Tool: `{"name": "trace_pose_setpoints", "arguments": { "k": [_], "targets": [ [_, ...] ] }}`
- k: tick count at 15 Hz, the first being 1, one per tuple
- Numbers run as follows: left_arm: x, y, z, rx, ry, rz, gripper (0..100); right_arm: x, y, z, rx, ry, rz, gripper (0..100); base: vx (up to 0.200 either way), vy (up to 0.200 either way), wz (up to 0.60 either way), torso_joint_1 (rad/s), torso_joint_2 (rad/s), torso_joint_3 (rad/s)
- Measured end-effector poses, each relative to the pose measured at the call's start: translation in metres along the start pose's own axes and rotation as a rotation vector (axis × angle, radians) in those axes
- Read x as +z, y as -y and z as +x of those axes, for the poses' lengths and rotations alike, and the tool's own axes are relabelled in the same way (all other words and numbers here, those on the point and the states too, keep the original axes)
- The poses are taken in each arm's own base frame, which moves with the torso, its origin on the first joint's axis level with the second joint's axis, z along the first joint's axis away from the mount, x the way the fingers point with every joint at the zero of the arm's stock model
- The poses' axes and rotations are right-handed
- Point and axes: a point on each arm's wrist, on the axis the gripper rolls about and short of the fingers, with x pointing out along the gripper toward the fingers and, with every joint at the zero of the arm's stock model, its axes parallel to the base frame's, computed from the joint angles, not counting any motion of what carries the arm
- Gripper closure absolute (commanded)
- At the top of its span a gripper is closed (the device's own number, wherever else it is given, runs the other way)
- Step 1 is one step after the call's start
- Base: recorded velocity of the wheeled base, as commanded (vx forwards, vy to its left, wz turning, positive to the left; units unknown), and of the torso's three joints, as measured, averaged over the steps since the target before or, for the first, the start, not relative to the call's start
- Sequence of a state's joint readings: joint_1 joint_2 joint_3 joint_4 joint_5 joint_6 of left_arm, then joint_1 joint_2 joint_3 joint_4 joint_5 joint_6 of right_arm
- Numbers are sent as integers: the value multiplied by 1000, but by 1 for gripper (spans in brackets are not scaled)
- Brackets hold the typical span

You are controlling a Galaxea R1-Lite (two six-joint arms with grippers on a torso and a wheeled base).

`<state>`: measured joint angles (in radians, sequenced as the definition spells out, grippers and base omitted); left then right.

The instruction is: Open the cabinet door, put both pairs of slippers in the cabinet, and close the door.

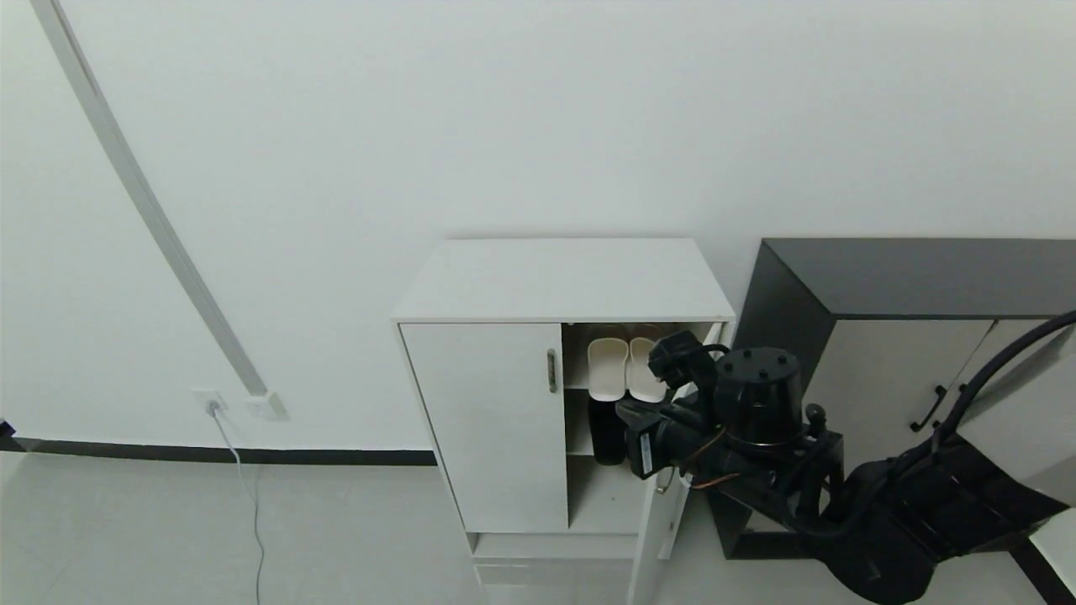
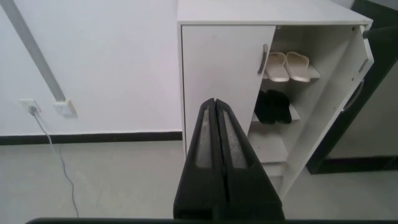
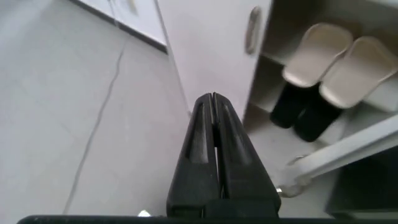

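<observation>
The white cabinet (image 1: 559, 277) has its left door (image 1: 487, 420) closed and its right door (image 1: 660, 521) swung open. A white pair of slippers (image 1: 626, 368) sits on the upper shelf, and a black pair of slippers (image 1: 605, 433) on the shelf below. My right gripper (image 3: 213, 96) is shut and empty, in front of the open compartment, with the open door's edge (image 3: 348, 152) and its handle (image 3: 292, 177) beside it. My left gripper (image 2: 215, 101) is shut and empty, held well back from the cabinet (image 2: 224, 74) above the floor.
A dark cabinet (image 1: 883, 286) stands against the white one's right side, just behind the open door. A wall socket (image 1: 210, 403) with a hanging cable and a grey conduit (image 1: 143, 202) are on the wall to the left. Open floor (image 1: 252, 538) lies left of the cabinet.
</observation>
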<state>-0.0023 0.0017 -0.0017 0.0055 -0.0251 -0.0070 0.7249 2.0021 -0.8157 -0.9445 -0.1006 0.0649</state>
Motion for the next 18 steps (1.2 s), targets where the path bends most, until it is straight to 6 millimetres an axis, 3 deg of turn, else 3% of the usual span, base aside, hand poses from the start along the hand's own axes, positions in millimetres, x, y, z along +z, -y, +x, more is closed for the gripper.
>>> {"name": "trace_pose_setpoints", "arguments": {
  "k": [5, 8, 11, 15, 18],
  "targets": [
    [0, 0, 0, 0, 0, 0, 100, 5, 15, -27, -145, -152, -50, 100, 0, 0, 0, 0, 0, 0],
    [0, 0, 0, 0, 0, 2, 100, -7, 22, -61, -169, -270, -69, 100, 200, 0, 0, -7, -1, 5],
    [0, 0, 0, -2, 0, 3, 100, -22, 26, -77, -174, -315, -71, 100, 200, 0, 0, 6, -1, 7],
    [0, 0, 0, 0, -1, -2, 100, -39, 26, -76, -169, -346, -75, 100, 0, 0, 0, 0, 0, 0],
    [0, 0, 0, 0, -1, -2, 100, -44, 24, -61, -161, -306, -67, 100, 0, 0, 0, 0, 0, 0]
  ]
}}
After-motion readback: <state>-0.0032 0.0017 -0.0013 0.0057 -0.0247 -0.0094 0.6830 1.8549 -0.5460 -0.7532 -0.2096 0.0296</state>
